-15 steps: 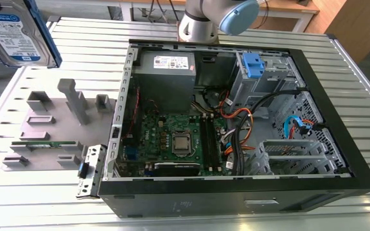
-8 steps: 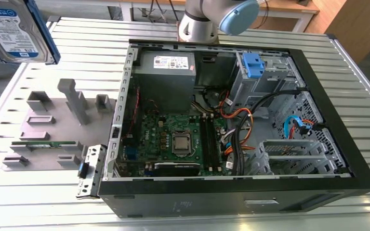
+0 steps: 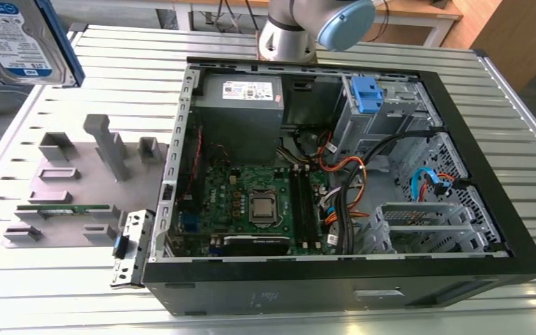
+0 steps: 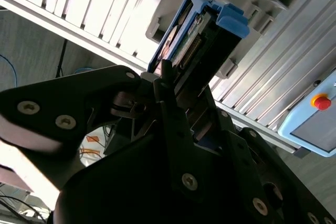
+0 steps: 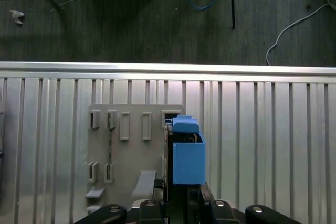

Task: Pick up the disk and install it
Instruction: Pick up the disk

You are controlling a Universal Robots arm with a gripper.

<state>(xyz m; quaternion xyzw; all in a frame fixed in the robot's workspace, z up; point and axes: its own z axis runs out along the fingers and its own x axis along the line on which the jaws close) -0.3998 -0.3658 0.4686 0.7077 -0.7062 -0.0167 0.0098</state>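
1. Disk (image 3: 21, 38), a flat silver-metal hard drive on blue plastic rails, is held clamped in the black gripper (image 4: 184, 85), raised well to the exterior view's left of the open black computer case (image 3: 343, 283).
2. Judged from this, the grey slotted fixture plate (image 3: 72, 181) beside the case is best cleared with height.
3. Level carriage toward the case's metal drive cage (image 3: 400, 112) is advised.

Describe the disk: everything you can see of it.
The disk is a flat silver-metal drive with a white-and-blue label on its face and blue plastic carrier rails along its sides. A blue handle caps the end away from the gripper. It is off the table, clamped across its faces by the gripper, and appears edge-on in both wrist views. In the first wrist view it hangs above the grey fixture plate. Nothing else touches it.
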